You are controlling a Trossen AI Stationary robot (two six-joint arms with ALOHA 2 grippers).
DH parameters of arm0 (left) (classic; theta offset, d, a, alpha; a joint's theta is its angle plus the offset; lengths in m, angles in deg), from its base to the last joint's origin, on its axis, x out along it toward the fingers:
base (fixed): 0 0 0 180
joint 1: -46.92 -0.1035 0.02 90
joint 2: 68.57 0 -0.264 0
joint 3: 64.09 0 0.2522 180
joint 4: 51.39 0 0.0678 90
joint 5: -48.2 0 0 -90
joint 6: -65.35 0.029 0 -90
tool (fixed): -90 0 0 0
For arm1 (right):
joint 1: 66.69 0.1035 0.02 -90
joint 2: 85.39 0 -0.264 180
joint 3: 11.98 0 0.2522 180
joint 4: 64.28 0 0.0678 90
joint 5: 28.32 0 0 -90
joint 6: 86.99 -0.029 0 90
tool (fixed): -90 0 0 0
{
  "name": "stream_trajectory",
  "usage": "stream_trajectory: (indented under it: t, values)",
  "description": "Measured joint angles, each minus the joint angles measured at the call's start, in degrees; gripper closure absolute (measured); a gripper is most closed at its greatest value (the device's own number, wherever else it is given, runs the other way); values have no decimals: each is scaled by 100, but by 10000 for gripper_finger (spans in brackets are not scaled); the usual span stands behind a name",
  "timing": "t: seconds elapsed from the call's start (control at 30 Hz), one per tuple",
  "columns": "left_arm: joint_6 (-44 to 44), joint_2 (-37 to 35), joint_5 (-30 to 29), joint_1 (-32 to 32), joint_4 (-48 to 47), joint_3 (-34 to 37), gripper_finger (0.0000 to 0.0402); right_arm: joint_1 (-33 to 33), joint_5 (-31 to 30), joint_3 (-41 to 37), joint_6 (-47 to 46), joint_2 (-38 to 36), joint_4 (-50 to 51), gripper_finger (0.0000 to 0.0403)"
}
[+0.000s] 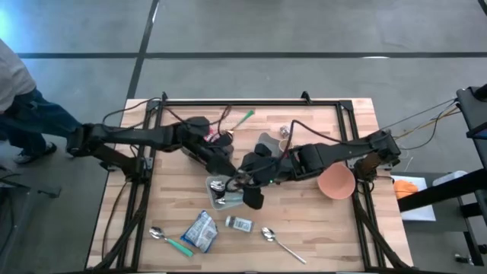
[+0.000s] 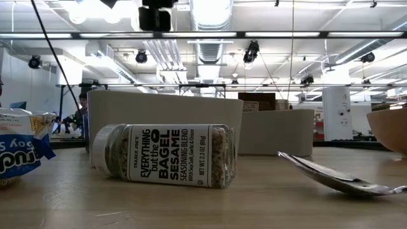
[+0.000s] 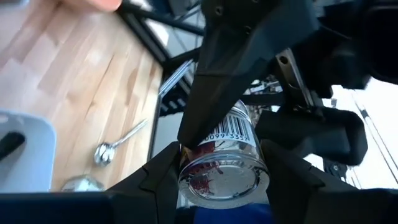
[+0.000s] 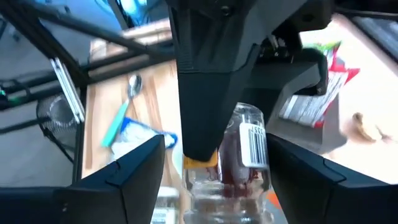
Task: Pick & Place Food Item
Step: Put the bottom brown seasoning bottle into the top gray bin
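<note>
Mid-handover near table centre: left gripper clamped on clear jar, right gripper spread around it at 3 o'clock; risks dropping if released early.

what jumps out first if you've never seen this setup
Mid-table, both dark arms meet over one small clear glass jar with a barcode label: the left gripper has its jaws around it, while the right gripper straddles it with jaws spread. Nearer the front edge, a clear sesame seasoning bottle lies on its side beside a metal spoon.
</note>
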Motion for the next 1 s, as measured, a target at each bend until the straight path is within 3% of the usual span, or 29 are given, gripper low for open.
stream_trajectory:
  t: [0.37,0.57,1.0]
  values:
    - [765,-1017,-249,-388,31,-4,224,6,-825,1139,489,-17,40,140]
    - [1251,-1413,-584,-445,98,-3,224,-69,-846,1649,647,-20,62,140]
    - [734,-1464,-368,-473,1167,-3,224,-145,-1033,1948,3354,90,-166,140]
